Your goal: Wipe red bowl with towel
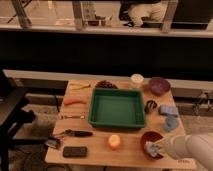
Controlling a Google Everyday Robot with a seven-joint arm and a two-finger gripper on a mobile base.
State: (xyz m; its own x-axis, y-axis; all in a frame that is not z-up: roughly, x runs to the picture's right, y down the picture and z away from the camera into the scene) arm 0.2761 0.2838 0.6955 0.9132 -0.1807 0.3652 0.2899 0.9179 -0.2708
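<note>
The red bowl (151, 139) stands on the wooden table (95, 147) near its front right corner. My gripper (156, 147) reaches in from the lower right on a white arm (192, 148). It is shut on a pale bluish towel (151, 147), which is bunched at its tip and pressed inside the bowl. The towel and arm hide the right part of the bowl.
A green tray (116, 107) fills the table's middle. An orange fruit (114, 141) lies left of the red bowl. Blue cloths (169, 111) and a black object (151, 105) lie behind it. A purple bowl (159, 85) and white cup (136, 79) stand at the back. Utensils and a dark remote (74, 151) lie on the left.
</note>
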